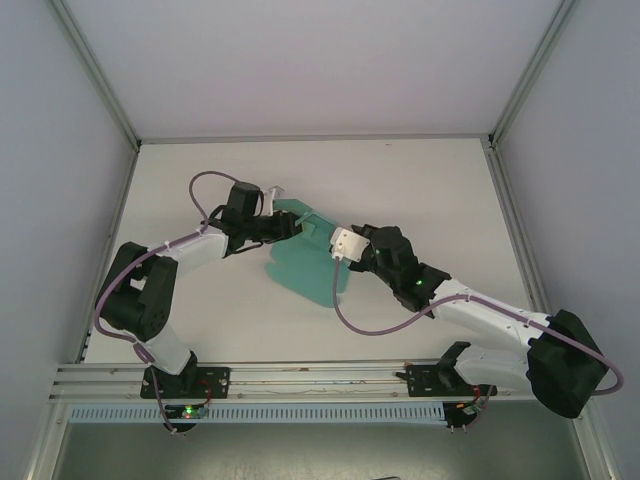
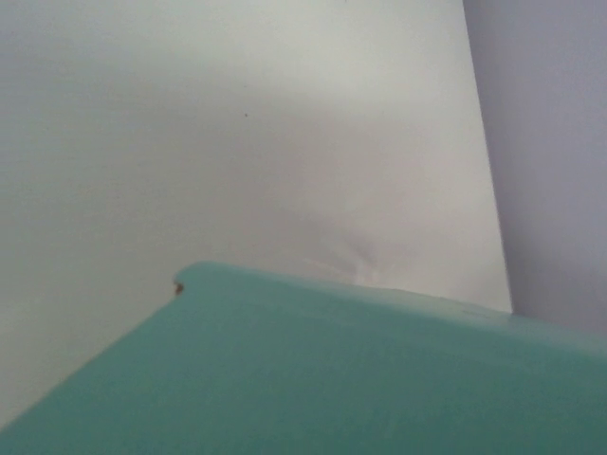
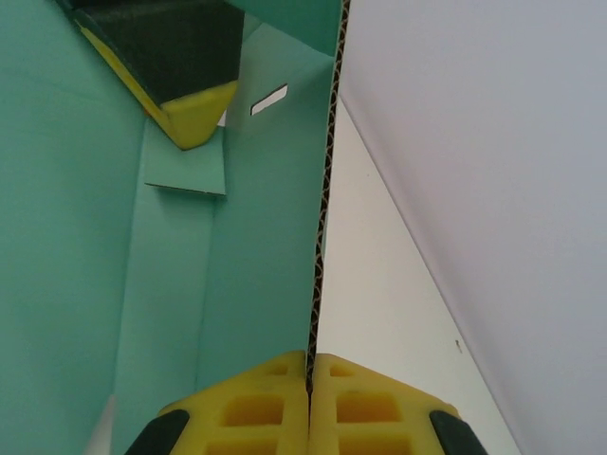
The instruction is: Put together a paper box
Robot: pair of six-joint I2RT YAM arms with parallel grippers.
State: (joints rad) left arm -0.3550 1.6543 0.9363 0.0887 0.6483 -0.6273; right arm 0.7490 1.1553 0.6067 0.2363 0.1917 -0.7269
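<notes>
The paper box (image 1: 305, 262) is a partly folded teal sheet at the middle of the table (image 1: 420, 190), held up off the surface between the two arms. The right gripper (image 1: 338, 245) meets it from the right. In the right wrist view its yellow pads (image 3: 256, 408) are pressed together on the raw corrugated edge of one upright panel (image 3: 310, 365), so it is clamped tight on the card. The teal inner face (image 3: 95, 237) spreads to the left of that edge, with a small slot (image 3: 268, 100) cut through it higher up.

The left gripper (image 1: 288, 228) reaches the sheet's far left corner. One of its fingers (image 3: 161, 47), black with a yellow tip, lies against the inner face of the card. The other finger is hidden, so I cannot tell how far this gripper is open or whether it grips.

In the left wrist view a flat teal panel (image 2: 332, 379) is close below the camera, with white table (image 2: 190, 142) beyond it.

The table is plain white, with pale grey walls (image 1: 50, 120) on three sides and a metal rail (image 1: 300, 380) along the near edge.
</notes>
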